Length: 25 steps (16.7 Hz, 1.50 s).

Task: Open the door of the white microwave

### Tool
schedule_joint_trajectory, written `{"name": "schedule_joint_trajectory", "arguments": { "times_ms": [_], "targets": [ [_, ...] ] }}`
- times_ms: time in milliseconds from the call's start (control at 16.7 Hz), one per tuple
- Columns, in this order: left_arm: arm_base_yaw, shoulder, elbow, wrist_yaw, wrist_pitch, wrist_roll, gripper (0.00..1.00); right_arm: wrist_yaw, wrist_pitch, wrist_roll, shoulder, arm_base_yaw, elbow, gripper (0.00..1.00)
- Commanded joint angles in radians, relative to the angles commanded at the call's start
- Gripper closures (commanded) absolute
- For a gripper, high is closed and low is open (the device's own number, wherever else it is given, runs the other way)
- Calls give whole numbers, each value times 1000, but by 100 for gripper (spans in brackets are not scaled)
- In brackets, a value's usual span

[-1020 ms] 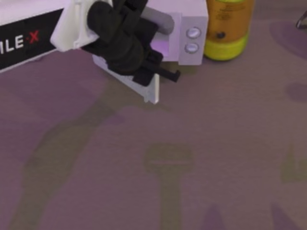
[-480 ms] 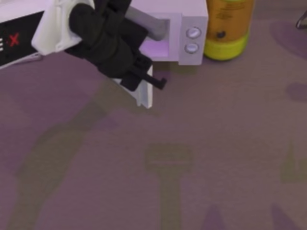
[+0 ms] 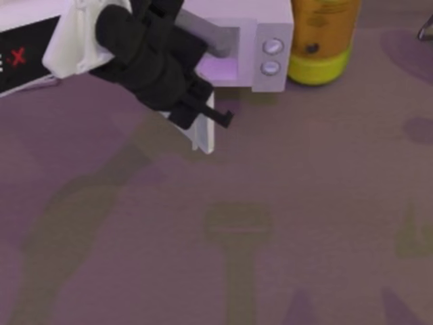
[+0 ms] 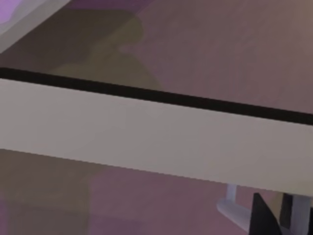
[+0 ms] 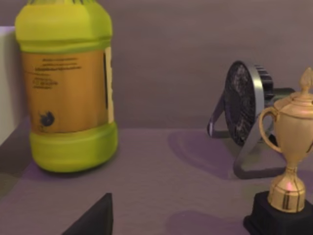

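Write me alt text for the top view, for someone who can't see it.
The left arm's gripper reaches over the microwave's door, which is swung out toward the table's front, leaving the cavity open. The white microwave sits at the table's far edge, with two round knobs and a yellow-green jar to its right. The right arm is out of view.

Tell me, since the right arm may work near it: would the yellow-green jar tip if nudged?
Probably not easily: the tall yellow-green plastic jar stands upright on a broad flat base. Its smooth sides may slide against a hand. It stands close beside the small boxy white microwave, so a push that way would likely be stopped.
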Motion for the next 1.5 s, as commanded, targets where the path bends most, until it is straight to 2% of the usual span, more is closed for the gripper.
{"name": "schedule_joint_trajectory", "arguments": {
  "times_ms": [1020,1200,1500],
  "targets": [
    [0,0,0,0,0,0,100,0,0,0,0,0,0,0],
    [1,-2,-7,13,-3,11,100,0,0,0,0,0,0,0],
    [46,-42,-44,71,-8,124,100,0,0,0,0,0,0,0]
  ]
}}
